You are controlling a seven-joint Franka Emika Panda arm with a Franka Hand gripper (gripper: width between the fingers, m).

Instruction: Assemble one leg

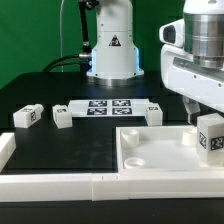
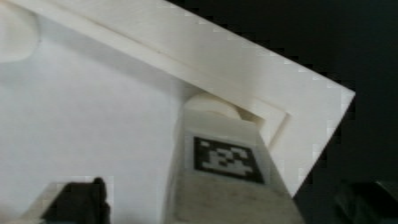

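gripper [image 1: 205,110] straddles leg [image 2: 228,150]. jaws look parted: finger [image 2: 71,200] clear of leg side, other finger unseen, nothing held. leg upright directly under tool, at panel [image 2: 89,120] corner. risk: off-centre closing knocks leg askew; unseated leg tips over nearby panel edge. far beyond tool: spare legs [image 1: 153,110], marker board [image 1: 105,107].

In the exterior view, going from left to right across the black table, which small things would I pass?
first leg → second leg → marker board → third leg → fourth leg. The large white panel spans several of these, so it is left out.
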